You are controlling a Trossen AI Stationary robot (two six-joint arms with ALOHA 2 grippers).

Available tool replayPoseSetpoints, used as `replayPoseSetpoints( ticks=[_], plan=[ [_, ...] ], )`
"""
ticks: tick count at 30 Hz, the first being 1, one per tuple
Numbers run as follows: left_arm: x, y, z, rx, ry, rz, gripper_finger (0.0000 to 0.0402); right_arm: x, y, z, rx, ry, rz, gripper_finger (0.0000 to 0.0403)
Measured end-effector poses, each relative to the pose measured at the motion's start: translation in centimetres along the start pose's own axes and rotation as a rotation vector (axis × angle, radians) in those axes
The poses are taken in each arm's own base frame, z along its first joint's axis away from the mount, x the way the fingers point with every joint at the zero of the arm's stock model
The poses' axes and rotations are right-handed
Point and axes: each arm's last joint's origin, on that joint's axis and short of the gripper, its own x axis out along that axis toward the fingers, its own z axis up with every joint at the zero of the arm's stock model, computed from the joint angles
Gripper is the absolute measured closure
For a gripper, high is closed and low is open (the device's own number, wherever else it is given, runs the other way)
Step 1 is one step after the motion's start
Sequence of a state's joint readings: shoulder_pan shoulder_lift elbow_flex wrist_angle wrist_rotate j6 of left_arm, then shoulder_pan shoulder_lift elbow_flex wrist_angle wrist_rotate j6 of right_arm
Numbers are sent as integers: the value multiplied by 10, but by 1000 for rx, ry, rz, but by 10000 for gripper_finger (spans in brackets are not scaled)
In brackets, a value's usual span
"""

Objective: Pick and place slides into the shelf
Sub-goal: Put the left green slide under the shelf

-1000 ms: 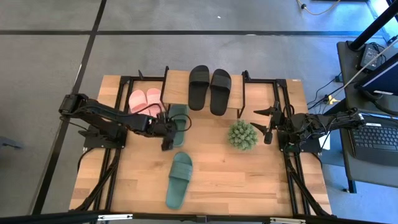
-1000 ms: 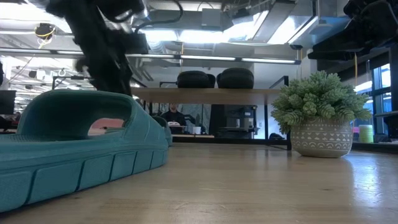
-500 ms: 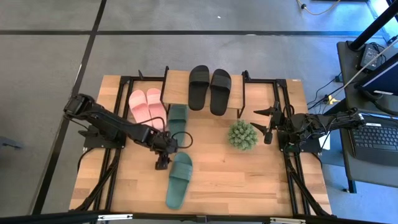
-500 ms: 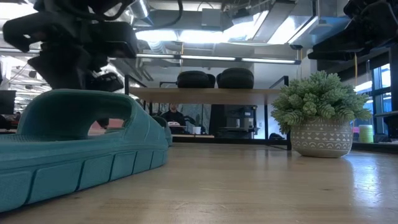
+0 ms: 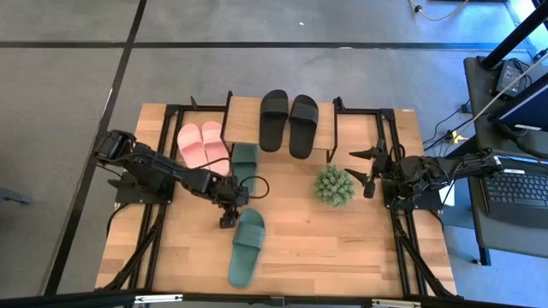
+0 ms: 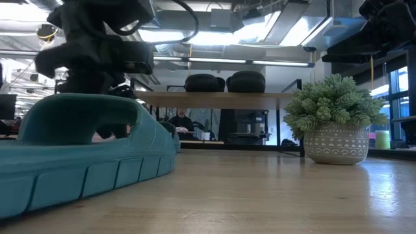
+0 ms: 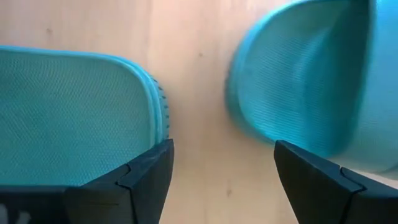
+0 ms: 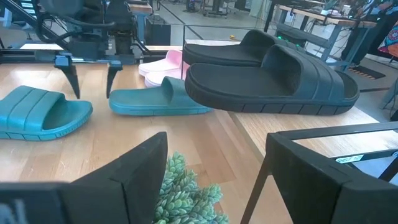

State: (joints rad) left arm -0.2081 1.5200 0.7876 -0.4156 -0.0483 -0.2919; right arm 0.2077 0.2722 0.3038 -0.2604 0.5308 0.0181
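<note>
My left gripper (image 5: pixel 229 216) (image 7: pixel 224 155) is open and points down over bare table between the two dark green slides, touching neither. One green slide (image 5: pixel 246 248) (image 7: pixel 74 118) lies flat on its sole toward the near edge. The other green slide (image 5: pixel 246 162) (image 7: pixel 311 81) lies with its far end at the shelf's near edge. The right wrist view shows the left gripper (image 8: pixel 92 93) with its fingers spread. The black pair (image 5: pixel 288 122) rests on the shelf (image 5: pixel 242 115). The pink pair (image 5: pixel 201 144) lies left of the shelf. My right gripper (image 5: pixel 366 171) (image 8: pixel 216 140) waits open at the table's right side.
A round spiky green plant in a pale pot (image 5: pixel 334 186) (image 6: pixel 333 120) stands between the green slides and my right gripper. Bare tabletop (image 5: pixel 342 248) stretches along the near and right parts. Black frame rails (image 5: pixel 394 231) run along both table sides.
My left gripper has moved from beside the far green slide toward the table's near edge, and now hangs between the two green slides. It has also turned about at the wrist on the way. Both green slides have stayed where they were.
</note>
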Motion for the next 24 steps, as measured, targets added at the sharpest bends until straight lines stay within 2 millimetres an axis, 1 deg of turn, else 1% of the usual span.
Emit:
replayPoseSetpoints(
  ticks=[11, 16, 24],
  plan=[
    [1, 27, 6, -37, -15, 104, 134, 0, 0, -2, -9, 15, 0, 130],
    [0, 43, 8, -54, -17, 186, 134, 0, 0, -2, -11, 18, 0, 130],
    [-1, 68, 10, -95, -15, 241, 134, 0, 0, -2, -11, 19, 0, 130]
  ],
)
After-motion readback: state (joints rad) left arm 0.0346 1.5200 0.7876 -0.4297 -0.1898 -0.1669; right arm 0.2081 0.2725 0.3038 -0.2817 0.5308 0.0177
